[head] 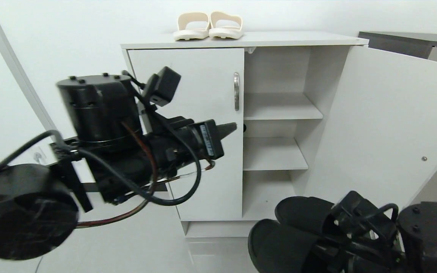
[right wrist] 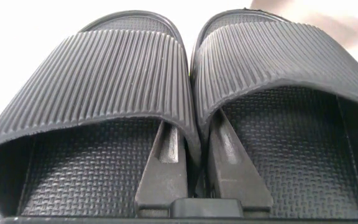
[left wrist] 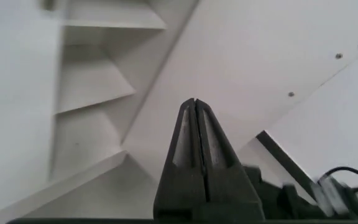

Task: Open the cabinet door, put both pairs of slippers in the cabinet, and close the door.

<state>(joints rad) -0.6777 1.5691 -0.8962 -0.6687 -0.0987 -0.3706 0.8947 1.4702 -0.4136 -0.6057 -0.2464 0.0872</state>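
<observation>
Slippers came in two pairs. A cream pair (head: 208, 25) sat side by side on top of the white cabinet (head: 298, 38), toes facing forward, near the middle of its top. A black pair (head: 298, 227) with ribbed straps was held off the floor (head: 146, 242) at the lower right of the head view, in front of and below the cabinet's open side.

In the right wrist view, the right gripper (right wrist: 194, 134) had one of its fingers (right wrist: 163, 165) tucked under the strap of each black slipper (right wrist: 123, 81). The two fingers pinched the slippers' touching inner walls between them, so the pair hung together.

The cabinet's right door (head: 385, 125) stood swung wide open to the right. Behind it, the right half showed an upper shelf (head: 279, 108), a middle shelf (head: 273, 155) and the bottom compartment (head: 264, 197). The left door (head: 203, 76) was shut, with an upright metal handle (head: 236, 91) at its inner edge.

The left gripper (head: 230, 129) was raised in front of the shut left door, its tip just below the handle and pointing towards the open half. In the left wrist view its fingers (left wrist: 185, 143) were pressed together into a single wedge, holding nothing, with the shelves and the open door beyond them.

A dark grey piece of furniture (head: 412, 40) stood behind the open door.
</observation>
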